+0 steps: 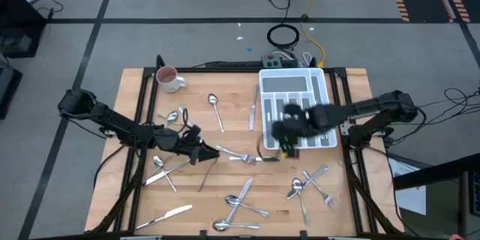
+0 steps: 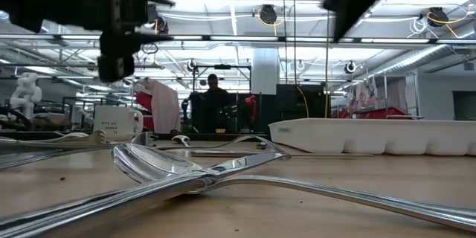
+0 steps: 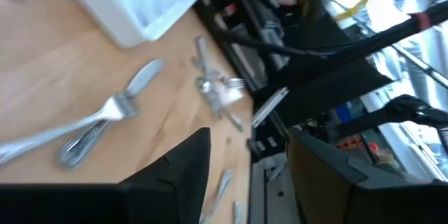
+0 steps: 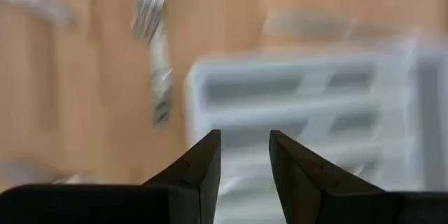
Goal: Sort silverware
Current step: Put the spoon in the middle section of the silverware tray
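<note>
Silverware lies scattered over the wooden table: a fork and knife [image 1: 244, 157] at the centre, spoons [image 1: 176, 116] to the left, a cluster [image 1: 240, 202] near the front edge, forks [image 1: 311, 184] to the right. My left gripper [image 1: 201, 152] [image 3: 248, 140] hovers open just left of the centre fork and knife [image 3: 105, 119], holding nothing. My right gripper [image 1: 289, 144] [image 4: 245, 136] hangs open over the near left corner of the white tray [image 1: 296, 90] [image 4: 315, 91], with nothing between its fingers. A large spoon [image 2: 171, 167] lies in the foreground of the low view.
A white-and-pink mug [image 1: 169, 79] [image 2: 119, 123] stands at the table's far left corner. The tray [image 2: 372, 135] sits at the far right. Cables and a small box [image 1: 271, 61] lie beyond the far edge. A person [image 2: 212, 104] is in the room behind.
</note>
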### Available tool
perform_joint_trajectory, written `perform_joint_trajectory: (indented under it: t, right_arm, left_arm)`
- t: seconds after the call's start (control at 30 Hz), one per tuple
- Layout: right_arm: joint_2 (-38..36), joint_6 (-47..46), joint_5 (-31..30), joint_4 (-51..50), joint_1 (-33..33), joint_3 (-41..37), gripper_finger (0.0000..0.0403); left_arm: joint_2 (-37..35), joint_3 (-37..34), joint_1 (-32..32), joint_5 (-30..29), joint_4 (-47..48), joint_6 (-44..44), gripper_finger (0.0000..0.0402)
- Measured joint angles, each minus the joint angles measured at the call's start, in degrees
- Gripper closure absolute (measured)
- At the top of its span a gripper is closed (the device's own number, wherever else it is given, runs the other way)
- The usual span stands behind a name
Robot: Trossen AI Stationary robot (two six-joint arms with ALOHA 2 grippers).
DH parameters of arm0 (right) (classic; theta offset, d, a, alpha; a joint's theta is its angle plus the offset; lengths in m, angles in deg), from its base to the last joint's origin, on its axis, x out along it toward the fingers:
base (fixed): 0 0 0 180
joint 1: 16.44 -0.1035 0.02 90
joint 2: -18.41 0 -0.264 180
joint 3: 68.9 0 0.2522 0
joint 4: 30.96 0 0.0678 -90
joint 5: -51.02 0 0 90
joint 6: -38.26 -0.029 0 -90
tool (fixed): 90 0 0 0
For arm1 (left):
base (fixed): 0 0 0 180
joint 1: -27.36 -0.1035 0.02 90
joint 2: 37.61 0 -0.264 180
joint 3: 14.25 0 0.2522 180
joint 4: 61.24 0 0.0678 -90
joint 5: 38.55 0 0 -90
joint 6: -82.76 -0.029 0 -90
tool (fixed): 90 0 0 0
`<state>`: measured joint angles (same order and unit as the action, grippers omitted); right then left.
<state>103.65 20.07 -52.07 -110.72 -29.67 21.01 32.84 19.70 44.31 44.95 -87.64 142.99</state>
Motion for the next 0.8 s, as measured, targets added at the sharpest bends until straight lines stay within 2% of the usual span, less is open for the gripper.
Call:
perform_joint_trajectory:
  t: [0.1, 0.27, 0.37, 0.43, 0.57, 0.8]
  right_arm:
    - [0.6, -17.4, 1.9, -2.3, -9.2, -2.0, 0.0289]
    - [1.5, -49.6, 6.3, 3.3, -22.4, -4.3, 0.0289]
    - [3.0, -67.2, 5.8, 6.3, -27.0, -5.0, 0.0287]
    - [4.5, -75.1, 6.0, 6.7, -28.8, -5.4, 0.0280]
    - [9.4, -83.6, 11.0, 8.4, -30.8, -5.7, 0.0248]
    - [18.5, -88.6, 16.0, 14.6, -31.3, -5.7, 0.0171]
  left_arm:
    - [0.0, 1.6, 0.0, 0.1, 0.0, -2.5, 0.0210]
    - [0.0, 2.5, -0.1, 0.2, 0.0, -4.1, 0.0210]
    - [0.0, 2.5, -0.4, 0.1, 0.1, -4.3, 0.0210]
    - [0.0, 2.5, -0.8, 0.0, 0.1, -5.1, 0.0210]
    - [0.0, 2.5, -1.7, 0.3, 0.2, -5.2, 0.0210]
    - [0.0, 2.5, -1.9, 0.5, 0.4, -5.4, 0.0210]
